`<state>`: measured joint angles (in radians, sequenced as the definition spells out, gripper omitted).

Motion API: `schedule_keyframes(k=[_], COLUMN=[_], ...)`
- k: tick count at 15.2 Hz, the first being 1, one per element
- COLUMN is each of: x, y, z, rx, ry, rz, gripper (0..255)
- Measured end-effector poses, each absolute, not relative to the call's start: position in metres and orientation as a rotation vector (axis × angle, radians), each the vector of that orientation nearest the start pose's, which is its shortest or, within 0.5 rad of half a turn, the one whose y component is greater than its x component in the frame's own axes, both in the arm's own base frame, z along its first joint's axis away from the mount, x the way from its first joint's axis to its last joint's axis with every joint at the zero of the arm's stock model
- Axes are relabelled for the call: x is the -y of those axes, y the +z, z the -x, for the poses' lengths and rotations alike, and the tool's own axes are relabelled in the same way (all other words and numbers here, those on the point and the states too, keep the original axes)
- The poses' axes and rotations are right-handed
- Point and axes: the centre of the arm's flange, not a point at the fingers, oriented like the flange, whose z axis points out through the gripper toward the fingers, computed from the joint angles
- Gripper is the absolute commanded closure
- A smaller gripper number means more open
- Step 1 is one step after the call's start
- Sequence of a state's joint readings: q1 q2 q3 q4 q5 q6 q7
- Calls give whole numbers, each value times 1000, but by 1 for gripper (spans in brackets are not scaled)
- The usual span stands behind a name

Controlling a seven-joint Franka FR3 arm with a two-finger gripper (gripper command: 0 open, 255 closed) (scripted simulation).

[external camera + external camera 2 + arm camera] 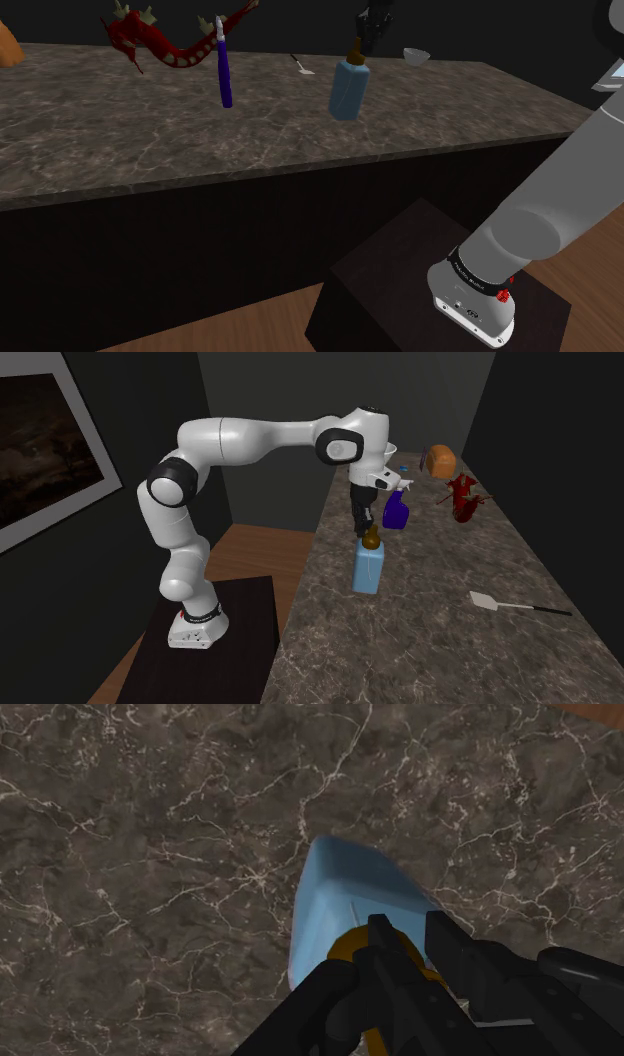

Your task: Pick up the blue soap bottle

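Blue bottle [348, 92] on dark marbled desk [150, 140]; black fingers [452, 949] nearly together, just above its orange cap [345, 949]; purple sprayer [225, 70] nearby

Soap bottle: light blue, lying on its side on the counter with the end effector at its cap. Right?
No: the soap bottle stands upright, not on its side, as the second exterior view shows. It is light blue, on the counter, with the end effector at its cap.

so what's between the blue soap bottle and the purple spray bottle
Only bare marbled counter in the shoulder view, between the blue soap bottle and the purple spray bottle; the spatula lies farther back.
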<state>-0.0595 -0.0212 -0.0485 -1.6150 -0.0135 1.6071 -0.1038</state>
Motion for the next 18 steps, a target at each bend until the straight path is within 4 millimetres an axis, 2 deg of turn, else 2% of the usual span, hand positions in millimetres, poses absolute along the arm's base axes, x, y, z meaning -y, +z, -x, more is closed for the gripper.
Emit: schedule_keyframes(k=[8,18], x=[61,62], y=[620,670], z=[-548,-548], rx=[-6,-6], ry=[-19,-18], rz=[3155,3155], gripper=[255,255])
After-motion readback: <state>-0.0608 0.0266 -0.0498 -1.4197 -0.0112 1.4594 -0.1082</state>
